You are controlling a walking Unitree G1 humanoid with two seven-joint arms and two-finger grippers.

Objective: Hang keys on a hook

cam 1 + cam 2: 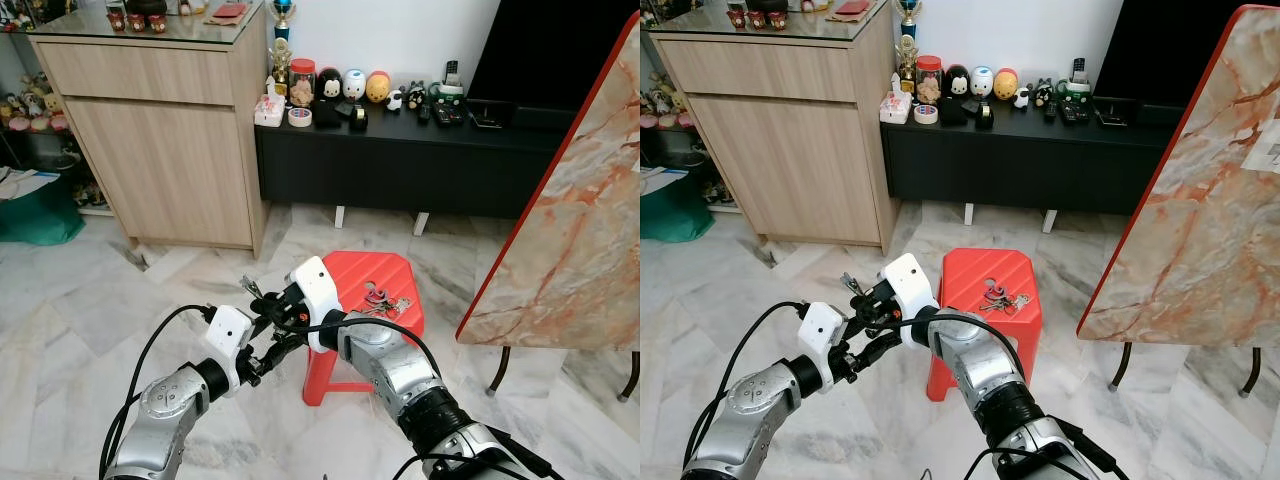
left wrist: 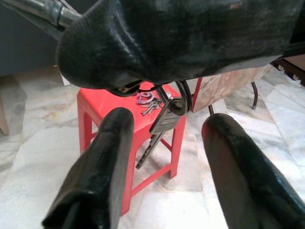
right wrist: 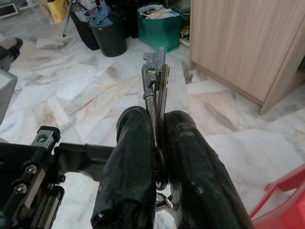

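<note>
Right jaws: the right gripper has its two black fingers pressed together on a bunch of keys, the key blades sticking out past the fingertips.
Left jaws: the left gripper stands with its fingers spread apart, nothing between them; the right arm's held keys hang just in front of it.
Where the grippers are: both hover over the marble floor, just beside the red stool, on its side nearer the wooden cabinet.
Red stool: a second bunch of keys lies loose on its seat, untouched.
Wooden cabinet: beyond the stool, glass-topped, with small items on top that are too small to name.
Black desk: directly beyond the stool against the wall; on it a clear jar with a red lid, contents unclear, a roll of tape, and a row of round figurines.
Green bin: beside the wooden cabinet, holding papers or cloth; I cannot tell which.
Marble slab: red-edged, tilted, just beside the stool on the side away from the cabinet.
</note>
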